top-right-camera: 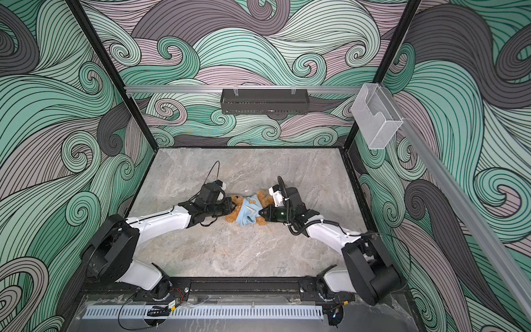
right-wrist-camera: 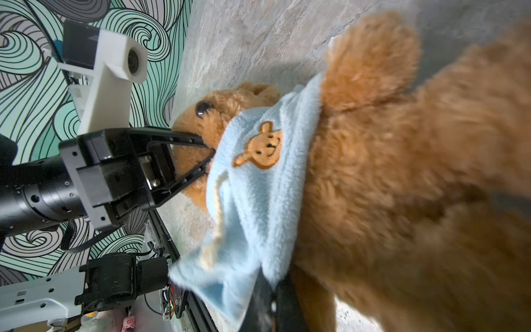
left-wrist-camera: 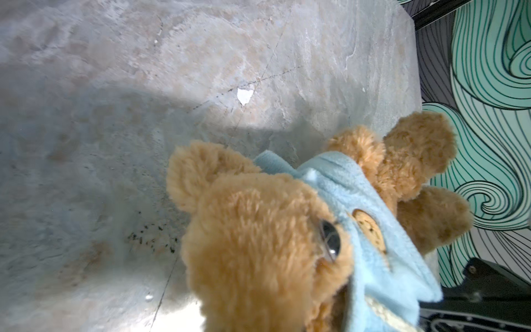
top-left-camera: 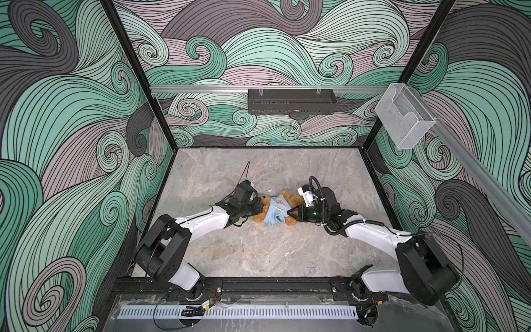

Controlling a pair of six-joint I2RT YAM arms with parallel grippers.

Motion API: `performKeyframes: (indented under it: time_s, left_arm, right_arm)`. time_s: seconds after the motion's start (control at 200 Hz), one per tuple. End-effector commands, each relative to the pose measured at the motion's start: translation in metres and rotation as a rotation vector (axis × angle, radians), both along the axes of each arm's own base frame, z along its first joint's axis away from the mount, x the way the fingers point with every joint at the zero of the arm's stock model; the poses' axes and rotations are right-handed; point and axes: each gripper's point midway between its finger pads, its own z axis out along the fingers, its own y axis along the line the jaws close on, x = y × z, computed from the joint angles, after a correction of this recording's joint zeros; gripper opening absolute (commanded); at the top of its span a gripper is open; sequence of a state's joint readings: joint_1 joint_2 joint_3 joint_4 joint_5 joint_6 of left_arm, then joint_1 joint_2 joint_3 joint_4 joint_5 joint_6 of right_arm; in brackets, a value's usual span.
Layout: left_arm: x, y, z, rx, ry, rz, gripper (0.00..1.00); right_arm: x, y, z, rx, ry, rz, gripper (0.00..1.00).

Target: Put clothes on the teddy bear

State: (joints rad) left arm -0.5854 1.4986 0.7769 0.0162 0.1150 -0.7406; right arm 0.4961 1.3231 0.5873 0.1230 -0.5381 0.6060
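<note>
tips of right gripper [right-wrist-camera: 271,284] under shirt [right-wrist-camera: 258,195] hem

The counter [top-left-camera: 258,253] is a grey slab with a marbled, stone-like pattern, crossed by a few thin dark scratch lines. A teddy bear [top-left-camera: 267,202] with golden-brown fur lies on its back on it. A light blue fleece shirt [top-left-camera: 276,211] with a small brown bear-face patch covers the bear's upper chest, and its legs stick out past the hem. Near the bear's head a small white chip [left-wrist-camera: 245,95] marks the surface. A scatter of dark specks [left-wrist-camera: 152,238] sits closer to the head, within the shadow around the bear.
</note>
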Motion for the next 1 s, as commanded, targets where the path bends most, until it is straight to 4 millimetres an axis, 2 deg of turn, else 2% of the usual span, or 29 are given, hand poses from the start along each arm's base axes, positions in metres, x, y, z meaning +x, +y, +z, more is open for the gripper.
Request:
performKeyframes:
  time_s: [0.0, 0.13, 0.345, 0.545, 0.65, 0.775, 0.9, 0.99]
  left_arm:
    - [0.005, 0.053, -0.014, 0.236, 0.015, 0.152, 0.0]
    - [0.005, 0.065, -0.014, 0.297, 0.023, 0.184, 0.0]
    - [0.005, 0.074, -0.009, 0.286, 0.043, 0.202, 0.0]
    - [0.009, 0.078, -0.011, 0.061, 0.13, 0.278, 0.0]
    - [0.01, 0.074, -0.011, -0.057, 0.18, 0.3, 0.0]
    - [0.014, 0.072, -0.009, -0.163, 0.219, 0.315, 0.0]
    - [0.013, 0.07, -0.006, -0.203, 0.246, 0.296, 0.0]
    - [0.01, 0.075, -0.006, -0.19, 0.263, 0.285, 0.0]
  right_arm:
    - [-0.015, -0.01, 0.0, 0.03, 0.056, 0.005, 0.0]
    - [-0.016, -0.022, 0.001, 0.042, 0.068, -0.029, 0.0]
    - [-0.019, -0.057, -0.029, -0.154, 0.099, -0.081, 0.0]
    - [-0.028, -0.085, -0.053, -0.373, 0.099, -0.059, 0.0]
    - [-0.027, -0.099, -0.059, -0.47, 0.079, -0.069, 0.0]
    - [-0.025, -0.107, -0.062, -0.525, 0.059, -0.104, 0.0]
    - [-0.019, -0.118, -0.064, -0.578, 0.036, -0.169, 0.0]
    - [-0.012, -0.129, -0.063, -0.606, 0.003, -0.234, 0.0]
